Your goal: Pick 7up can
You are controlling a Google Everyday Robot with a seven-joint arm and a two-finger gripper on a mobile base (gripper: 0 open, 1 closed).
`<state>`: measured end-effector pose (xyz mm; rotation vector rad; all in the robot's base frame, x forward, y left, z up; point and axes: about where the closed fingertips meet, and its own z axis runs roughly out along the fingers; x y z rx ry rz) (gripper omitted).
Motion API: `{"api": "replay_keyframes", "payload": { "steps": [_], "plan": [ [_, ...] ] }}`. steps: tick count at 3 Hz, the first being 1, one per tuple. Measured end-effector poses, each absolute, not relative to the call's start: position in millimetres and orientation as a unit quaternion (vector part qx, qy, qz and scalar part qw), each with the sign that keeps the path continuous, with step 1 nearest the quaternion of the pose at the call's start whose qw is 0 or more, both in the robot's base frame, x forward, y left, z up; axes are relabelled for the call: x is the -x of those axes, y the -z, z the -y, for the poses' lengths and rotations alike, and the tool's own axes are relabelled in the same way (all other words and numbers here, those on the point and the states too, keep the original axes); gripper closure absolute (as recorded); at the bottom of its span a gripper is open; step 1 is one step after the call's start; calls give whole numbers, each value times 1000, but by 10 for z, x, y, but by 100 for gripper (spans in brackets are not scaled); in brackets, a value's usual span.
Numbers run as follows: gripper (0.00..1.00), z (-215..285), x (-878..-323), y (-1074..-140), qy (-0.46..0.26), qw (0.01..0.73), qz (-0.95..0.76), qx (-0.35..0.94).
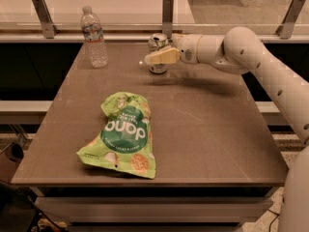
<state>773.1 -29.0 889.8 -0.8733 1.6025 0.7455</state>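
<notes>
The 7up can [157, 40] stands upright at the far middle of the brown table [207, 129]. Its silver top and its base show, but its middle is hidden behind my gripper. My gripper [155, 57] reaches in from the right at the can's height and sits around it, with its yellowish tip in front of the can. The can rests on the table.
A clear plastic water bottle [93, 36] stands at the far left of the table. A green snack bag [124, 135] lies at the front left. Metal posts [167, 14] and a rail run along the far edge behind the can. My white arm [270, 76] crosses the table's right side.
</notes>
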Motion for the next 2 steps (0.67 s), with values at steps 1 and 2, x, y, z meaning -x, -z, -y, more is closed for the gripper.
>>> {"api": "replay_keyframes", "payload": {
  "steps": [1,2],
  "plan": [
    [15,261,-7729,-8891,-317,551,-677,370],
    [38,228,-7728,-8884,-319,550,-677,372]
  ]
}}
